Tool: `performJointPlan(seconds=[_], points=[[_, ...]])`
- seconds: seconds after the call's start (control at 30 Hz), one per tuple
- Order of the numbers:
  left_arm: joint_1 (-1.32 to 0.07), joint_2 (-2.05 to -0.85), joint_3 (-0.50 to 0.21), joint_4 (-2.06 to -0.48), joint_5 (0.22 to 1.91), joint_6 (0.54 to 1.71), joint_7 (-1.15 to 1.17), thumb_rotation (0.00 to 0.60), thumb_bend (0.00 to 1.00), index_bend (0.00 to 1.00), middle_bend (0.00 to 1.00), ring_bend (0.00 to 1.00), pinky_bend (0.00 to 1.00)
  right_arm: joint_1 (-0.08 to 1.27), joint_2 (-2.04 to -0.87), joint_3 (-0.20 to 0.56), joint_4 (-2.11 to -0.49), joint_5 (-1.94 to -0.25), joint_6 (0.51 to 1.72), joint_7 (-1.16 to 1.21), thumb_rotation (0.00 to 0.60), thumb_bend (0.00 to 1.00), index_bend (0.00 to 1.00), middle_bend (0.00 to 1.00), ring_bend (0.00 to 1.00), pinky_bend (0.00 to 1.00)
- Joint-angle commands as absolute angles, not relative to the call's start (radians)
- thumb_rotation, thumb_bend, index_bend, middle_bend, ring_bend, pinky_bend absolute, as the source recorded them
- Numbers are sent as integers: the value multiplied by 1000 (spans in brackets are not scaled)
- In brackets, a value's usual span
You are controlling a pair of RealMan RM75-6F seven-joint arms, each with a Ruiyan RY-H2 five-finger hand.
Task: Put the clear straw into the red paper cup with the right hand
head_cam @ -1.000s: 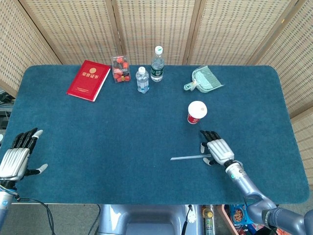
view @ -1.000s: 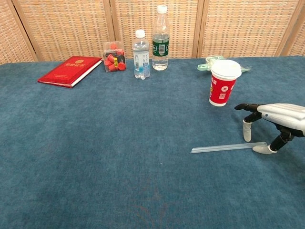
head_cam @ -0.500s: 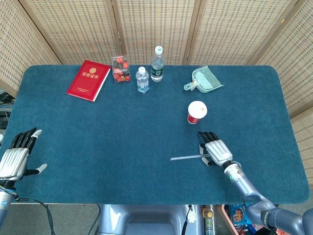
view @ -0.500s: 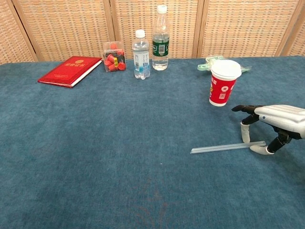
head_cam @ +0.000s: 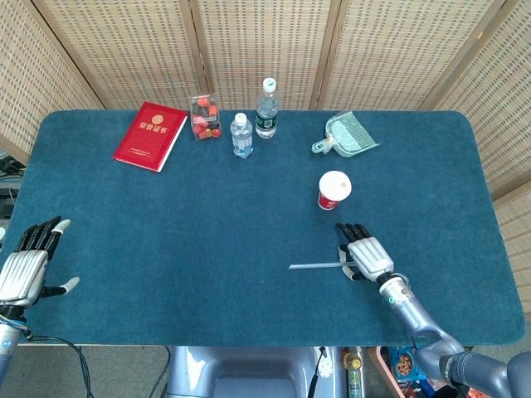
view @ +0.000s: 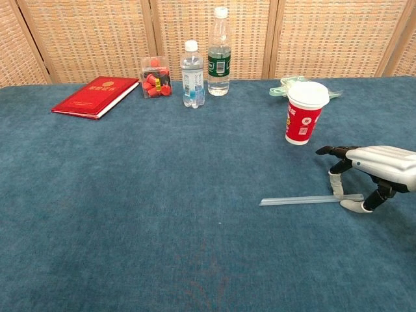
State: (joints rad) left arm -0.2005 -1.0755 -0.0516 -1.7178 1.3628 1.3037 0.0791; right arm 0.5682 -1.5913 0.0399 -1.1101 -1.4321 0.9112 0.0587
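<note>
— Since a second ago, has the right hand [view: 374, 170] moved much?

— Slightly. It has slid a little toward the robot's left and settled lower over the right end of the clear straw [view: 311, 199]. In the chest view a light fingertip now comes down onto the straw's far edge and the thumb tip sits on the cloth just at its near edge, where before both stood a bit off it.

— Is it gripping the straw?

— I cannot tell. The straw lies flat on the blue table [view: 130, 195], and the fingertips bracket its end, but neither picture shows whether they are pressing it.

— What does the head view add?

— It shows the right hand [head_cam: 366, 254] from above, palm down, dark fingers pointing toward the red paper cup [head_cam: 333, 190], with the straw [head_cam: 315, 266] running out to its left. It also shows the left hand [head_cam: 26, 267] at the table's near left corner, fingers apart and holding nothing; the chest view does not show it.

— And the cup?

— Upright, beyond the right hand, apart from it.

— Anything else?

— A red booklet [head_cam: 150, 135], a clear box of red pieces [head_cam: 203, 117], two water bottles [head_cam: 254, 121] and a green dustpan [head_cam: 347, 137] sit along the far side.
</note>
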Motion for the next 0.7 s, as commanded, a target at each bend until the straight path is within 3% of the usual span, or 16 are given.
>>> performJointPlan(seconds=[0.03,0.47,0.7], points=[[-201,-1076,-51,-1718,1363,1303,78,600,204,0,0,0,0,565,-1589,38,-1112,-1434,916,62,600,482,702,29,0,0],[-197,-1072,-50,-1719,1371,1312,73,600,203,0,0,0,0,526,-1445,53,-1226,-1499,1088,36,600,493,704,58,0,0],[-196,-1075,-56,-1726,1365,1320,88,600,204,0,0,0,0,511,-1314,134,-1268,-1536,1288,-348,600,505,704,76,0,0]])
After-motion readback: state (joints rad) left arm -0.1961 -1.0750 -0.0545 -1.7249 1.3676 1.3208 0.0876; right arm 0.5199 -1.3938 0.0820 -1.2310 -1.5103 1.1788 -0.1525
